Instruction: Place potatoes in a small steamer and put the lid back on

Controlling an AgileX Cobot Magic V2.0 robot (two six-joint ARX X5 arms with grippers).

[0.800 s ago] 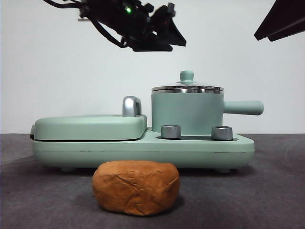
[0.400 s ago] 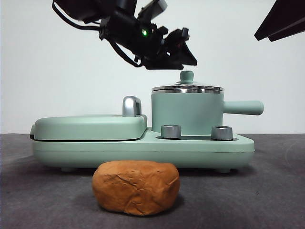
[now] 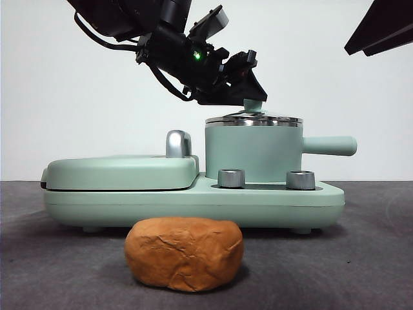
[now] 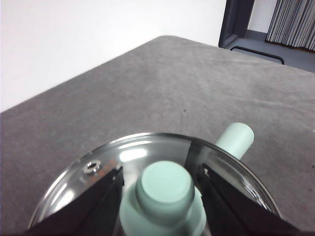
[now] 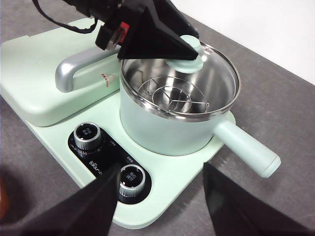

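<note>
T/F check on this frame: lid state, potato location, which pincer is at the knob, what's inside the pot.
1. The lid sits on the small steamer. True.
2. The potato is inside the pot. False: it lies on the table in front of the appliance.
3. The left pincer has its jaws on either side of the lid's knob. True.
4. The right pincer grips the pot's handle. False: it hangs open above the dials.
5. A wire rack sits inside the pot. True.

Dark grey felt-like tabletop (image 3: 374, 258) under even light, plain white wall (image 3: 77, 103) close behind it, and past the table's far edge a dark door frame (image 4: 237, 22), grey floor (image 4: 295, 56) and pale vertical blinds (image 4: 291, 22).
</note>
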